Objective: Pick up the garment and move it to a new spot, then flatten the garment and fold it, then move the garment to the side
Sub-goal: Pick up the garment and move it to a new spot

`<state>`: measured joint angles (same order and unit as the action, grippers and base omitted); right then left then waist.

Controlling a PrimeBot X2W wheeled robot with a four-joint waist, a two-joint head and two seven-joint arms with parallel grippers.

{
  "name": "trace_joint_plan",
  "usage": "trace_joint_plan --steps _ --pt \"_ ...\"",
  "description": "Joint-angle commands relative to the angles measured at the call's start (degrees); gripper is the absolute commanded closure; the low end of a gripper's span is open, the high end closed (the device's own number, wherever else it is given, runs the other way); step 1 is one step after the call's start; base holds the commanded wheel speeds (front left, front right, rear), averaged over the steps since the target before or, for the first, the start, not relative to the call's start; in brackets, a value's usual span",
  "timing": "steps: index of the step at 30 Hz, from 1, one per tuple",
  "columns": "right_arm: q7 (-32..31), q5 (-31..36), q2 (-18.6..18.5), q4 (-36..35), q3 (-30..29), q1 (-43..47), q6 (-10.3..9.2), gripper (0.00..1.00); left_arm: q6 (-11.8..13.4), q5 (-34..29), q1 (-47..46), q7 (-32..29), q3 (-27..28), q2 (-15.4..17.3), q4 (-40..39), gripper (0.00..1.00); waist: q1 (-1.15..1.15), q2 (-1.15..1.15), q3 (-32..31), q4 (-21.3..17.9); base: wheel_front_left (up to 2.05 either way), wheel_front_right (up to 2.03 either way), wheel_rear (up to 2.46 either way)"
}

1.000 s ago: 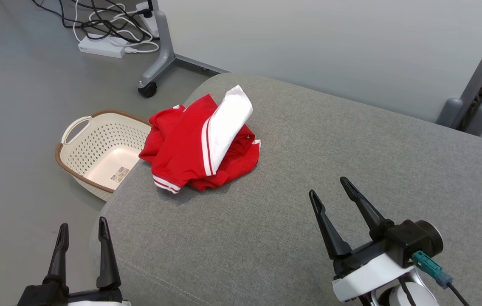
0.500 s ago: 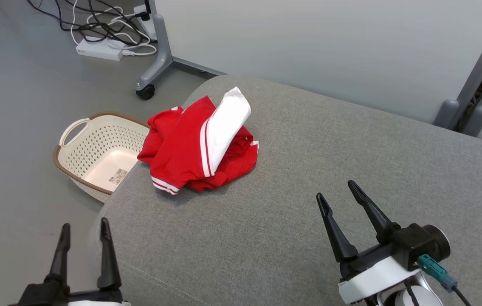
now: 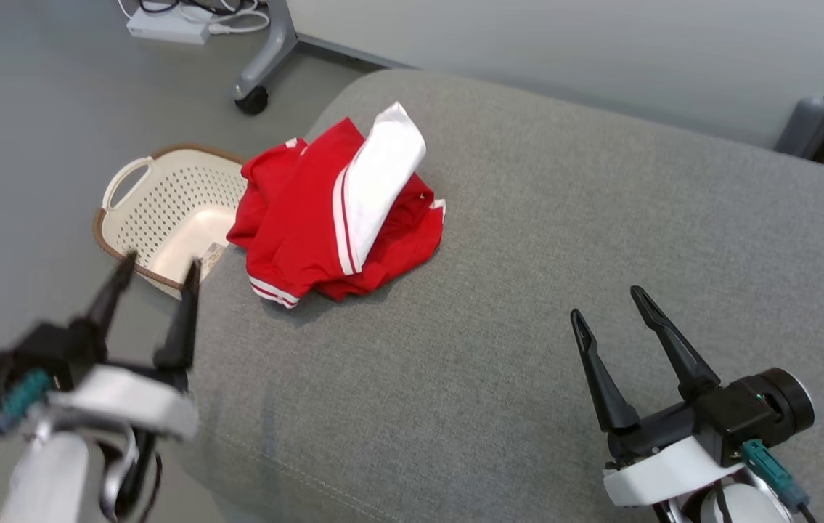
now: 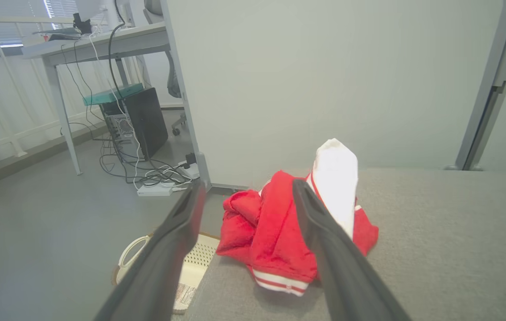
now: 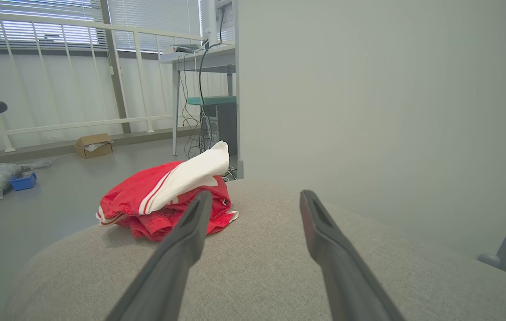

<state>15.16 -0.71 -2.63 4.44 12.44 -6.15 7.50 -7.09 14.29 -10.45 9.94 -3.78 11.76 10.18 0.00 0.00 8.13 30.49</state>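
You have the garment [image 3: 335, 211], red with a white panel and white stripes, lying in a crumpled heap on the grey cushion [image 3: 528, 290], near the cushion's left edge and its rounded far corner. The white panel lies folded over the top of the heap, and the striped hem faces the near side. The garment's left side reaches the cushion's edge. A cream perforated basket [image 3: 157, 218] with a brown rim stands on the floor just beside that edge, with a label on its bottom. Your left gripper [image 3: 161, 263] hangs at the cushion's left edge, near the basket and apart from the garment. Its two fingers are spread with nothing between them, and the arm is blurred in the head view. In the left wrist view those fingers point toward the heap without touching it. Your right gripper [image 3: 607, 303] hangs over the near right part of the cushion, well apart from the garment, with its fingers likewise spread and empty. A white power strip [image 3: 165, 25] with cables lies on the floor beyond, near a wheeled grey leg [image 3: 252, 94].
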Motion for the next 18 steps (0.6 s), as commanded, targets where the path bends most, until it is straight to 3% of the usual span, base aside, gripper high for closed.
trace_joint_plan --steps 1,10,18 --pt "0.1 0.7 -0.5 -0.5 0.2 0.1 -0.01 0.00 -0.4 1.6 -2.6 -1.0 -0.3 0.7 0.4 0.00 0.00 0.00 2.4 -0.7 0.00 0.00 0.00" --pt "-2.4 4.4 -0.9 -5.2 2.1 -4.0 -0.02 0.00 -0.4 20.2 -21.9 -17.3 -14.0 11.4 7.1 0.00 0.00 0.00 9.8 -4.4 0.00 0.00 0.00" --pt "-4.5 5.6 -1.8 -8.8 3.2 -6.3 -0.02 0.00 -0.4 34.6 -34.7 -24.1 -27.3 18.9 11.0 0.00 0.00 0.00 15.0 -8.1 0.00 0.00 0.00"
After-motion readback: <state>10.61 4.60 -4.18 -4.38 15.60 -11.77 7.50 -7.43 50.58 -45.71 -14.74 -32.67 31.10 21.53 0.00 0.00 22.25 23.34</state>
